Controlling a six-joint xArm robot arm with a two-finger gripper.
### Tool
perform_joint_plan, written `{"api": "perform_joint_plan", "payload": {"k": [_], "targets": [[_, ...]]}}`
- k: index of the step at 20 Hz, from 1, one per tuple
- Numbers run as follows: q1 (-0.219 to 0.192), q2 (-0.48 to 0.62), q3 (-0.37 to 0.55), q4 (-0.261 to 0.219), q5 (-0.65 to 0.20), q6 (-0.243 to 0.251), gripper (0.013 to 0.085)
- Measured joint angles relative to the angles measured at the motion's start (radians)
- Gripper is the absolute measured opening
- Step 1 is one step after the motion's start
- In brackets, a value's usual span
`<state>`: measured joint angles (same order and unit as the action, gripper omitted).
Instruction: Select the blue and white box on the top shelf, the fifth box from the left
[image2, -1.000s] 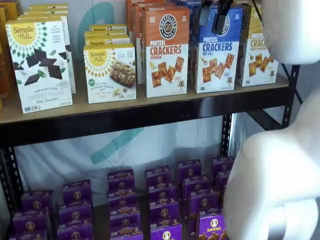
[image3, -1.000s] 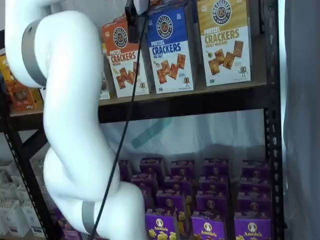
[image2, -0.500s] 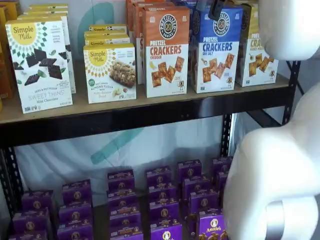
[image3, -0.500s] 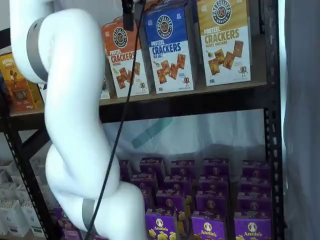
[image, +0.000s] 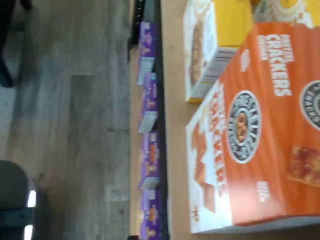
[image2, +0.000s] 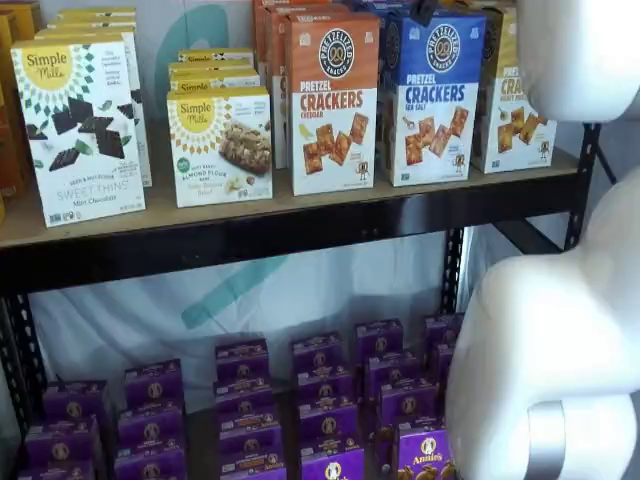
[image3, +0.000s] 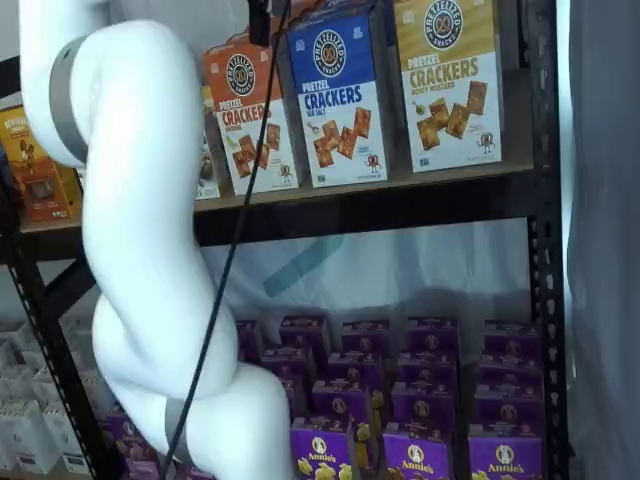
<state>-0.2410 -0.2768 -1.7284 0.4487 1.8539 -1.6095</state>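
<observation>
The blue and white box (image2: 435, 95) (image3: 340, 95) stands upright on the top shelf (image2: 300, 225) (image3: 420, 195), between an orange-topped box (image2: 333, 100) and a yellow-topped one (image3: 450, 80). My gripper (image3: 260, 38) hangs from the view's top edge, above and just left of the blue box, apart from it. Only a black finger with a cable beside it shows there, and a dark tip (image2: 426, 8) shows over the blue box. Nothing is in the jaws. The wrist view shows the orange box (image: 260, 135), not the blue one.
Simple Mills boxes (image2: 80, 125) stand at the shelf's left. Small purple boxes (image2: 320, 400) (image3: 420, 390) fill the lower level. My white arm (image3: 140, 230) (image2: 560, 330) bulks in front of the shelves. A black upright (image3: 545, 250) stands at the right.
The gripper has risen from in front of the blue box's top to the view's upper edge. The boxes have not moved.
</observation>
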Motion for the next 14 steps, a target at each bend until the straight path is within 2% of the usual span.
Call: {"api": "perform_joint_plan", "payload": {"k": [8, 14], "targets": [[-0.023, -0.006, 0.069, 0.013, -0.139, -0.043, 0.0850], [-0.045, 0.040, 0.049, 0.025, -0.164, -0.071, 0.0850]]}}
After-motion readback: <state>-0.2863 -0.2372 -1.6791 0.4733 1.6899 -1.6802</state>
